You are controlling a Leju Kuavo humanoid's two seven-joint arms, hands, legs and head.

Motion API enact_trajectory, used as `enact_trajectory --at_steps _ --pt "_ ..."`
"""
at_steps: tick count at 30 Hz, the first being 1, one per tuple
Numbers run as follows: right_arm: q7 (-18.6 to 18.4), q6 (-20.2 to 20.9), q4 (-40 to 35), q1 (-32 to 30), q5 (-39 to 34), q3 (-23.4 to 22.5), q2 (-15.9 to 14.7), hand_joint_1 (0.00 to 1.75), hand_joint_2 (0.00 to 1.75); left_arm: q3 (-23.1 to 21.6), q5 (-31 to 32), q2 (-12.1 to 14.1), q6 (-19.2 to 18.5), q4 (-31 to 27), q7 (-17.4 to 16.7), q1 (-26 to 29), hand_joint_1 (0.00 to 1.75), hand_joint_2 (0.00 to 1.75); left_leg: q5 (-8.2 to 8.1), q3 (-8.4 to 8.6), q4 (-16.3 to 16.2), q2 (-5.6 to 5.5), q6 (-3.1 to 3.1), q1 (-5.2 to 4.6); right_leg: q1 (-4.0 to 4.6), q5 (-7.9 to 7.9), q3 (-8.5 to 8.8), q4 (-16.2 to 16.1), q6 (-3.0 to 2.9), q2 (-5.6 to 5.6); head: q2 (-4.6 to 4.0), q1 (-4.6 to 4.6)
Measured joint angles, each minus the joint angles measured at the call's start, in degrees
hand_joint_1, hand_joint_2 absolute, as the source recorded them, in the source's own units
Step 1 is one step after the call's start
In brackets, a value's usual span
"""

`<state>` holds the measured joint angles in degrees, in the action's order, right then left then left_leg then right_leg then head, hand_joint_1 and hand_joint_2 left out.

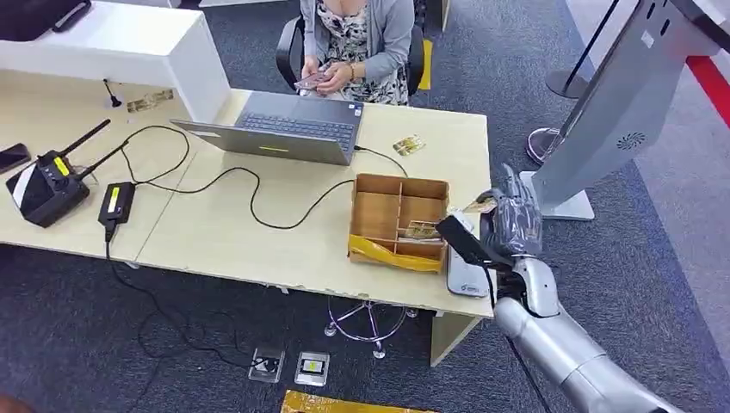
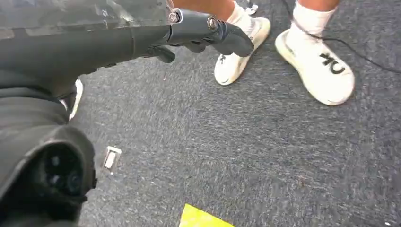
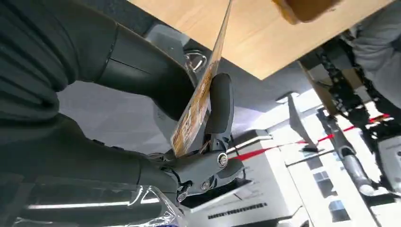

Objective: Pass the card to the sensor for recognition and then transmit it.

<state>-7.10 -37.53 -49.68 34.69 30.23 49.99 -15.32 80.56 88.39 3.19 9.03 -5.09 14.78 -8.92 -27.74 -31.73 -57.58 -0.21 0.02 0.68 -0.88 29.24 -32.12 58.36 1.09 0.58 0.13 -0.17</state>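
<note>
My right hand point(image 1: 510, 222) hovers over the desk's right front corner and pinches a yellowish card point(image 1: 480, 206) between thumb and finger. The right wrist view shows that card point(image 3: 198, 101) edge-on, clamped by the thick thumb point(image 3: 151, 71) and a dark finger point(image 3: 220, 104). A grey-white sensor device point(image 1: 466, 277) lies flat on the desk corner just below the hand, partly covered by a dark part of it. My left hand point(image 2: 142, 38) hangs over the carpet with its fingers point(image 2: 213, 30) loosely apart and nothing in them.
A wooden compartment box point(image 1: 379, 215) with more cards point(image 1: 420, 230) stands left of the hand. A laptop point(image 1: 284, 129), cables, a radio point(image 1: 47, 181) and a loose card point(image 1: 408, 144) share the desk. A person point(image 1: 357, 39) sits opposite. A kiosk stand point(image 1: 603, 112) is at the right.
</note>
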Motion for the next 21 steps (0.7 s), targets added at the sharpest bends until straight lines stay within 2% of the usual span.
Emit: enact_trajectory --at_steps 10,14,17,21 --pt "0.79 1.22 -0.02 -3.75 -3.56 -0.26 -4.9 1.75 1.75 0.0 -2.91 -0.02 1.79 0.0 -0.73 0.02 0.0 0.0 -0.02 -0.01 0.0 0.02 0.0 0.0 0.0 0.0 0.01 0.0 0.0 -0.02 0.0 0.02" --pt "1.29 2.34 0.0 -4.85 -4.37 0.26 -5.16 1.75 1.75 0.0 -4.35 -0.13 1.97 0.0 0.74 -0.03 0.0 0.0 -0.02 -0.01 0.01 0.03 0.0 0.0 0.0 0.0 0.0 0.0 0.0 -0.04 0.0 0.0" --pt "2.99 2.29 0.15 -5.13 -5.64 0.57 -5.16 1.75 1.75 0.0 -4.46 -0.28 2.21 0.02 0.92 -0.03 0.0 0.0 -0.02 -0.01 0.01 0.03 0.0 0.0 0.0 0.0 0.0 0.01 0.0 -0.09 0.0 0.0" --pt "4.68 2.36 0.42 -5.45 -7.02 1.11 -5.07 1.75 1.75 0.0 -3.85 -0.61 2.65 0.02 -0.83 -0.02 0.0 0.0 -0.02 -0.02 0.01 0.03 0.0 0.0 0.0 0.0 0.0 0.01 0.0 -0.07 0.0 0.02"
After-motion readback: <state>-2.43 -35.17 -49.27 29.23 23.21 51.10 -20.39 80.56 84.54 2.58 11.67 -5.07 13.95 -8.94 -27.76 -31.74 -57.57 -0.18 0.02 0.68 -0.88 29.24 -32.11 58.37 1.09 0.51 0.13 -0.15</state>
